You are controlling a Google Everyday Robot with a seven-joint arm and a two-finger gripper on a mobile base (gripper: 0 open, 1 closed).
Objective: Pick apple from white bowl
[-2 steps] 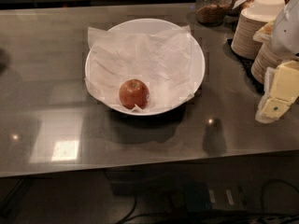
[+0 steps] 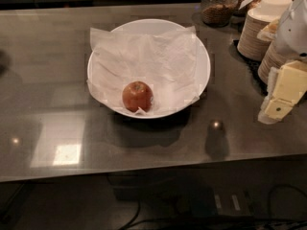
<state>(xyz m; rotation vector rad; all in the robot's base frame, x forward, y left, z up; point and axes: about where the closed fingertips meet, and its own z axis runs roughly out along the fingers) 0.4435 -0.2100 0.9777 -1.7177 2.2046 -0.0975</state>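
Note:
The apple (image 2: 137, 96) is small, round and reddish-brown. It lies in the front part of the wide white bowl (image 2: 204, 61), on the crinkled white paper (image 2: 153, 56) that lines it. The bowl stands in the middle of the grey table (image 2: 48, 80). My gripper (image 2: 281, 96), cream-coloured under a white arm (image 2: 297, 28), hangs at the right edge of the view. It is well to the right of the bowl, apart from it, and holds nothing that I can see.
Stacks of beige paper bowls (image 2: 261, 25) stand at the back right, behind my arm. A glass jar (image 2: 218, 6) with brown contents stands behind the bowl at the back. The table's front edge runs along the bottom, with cables on the floor below.

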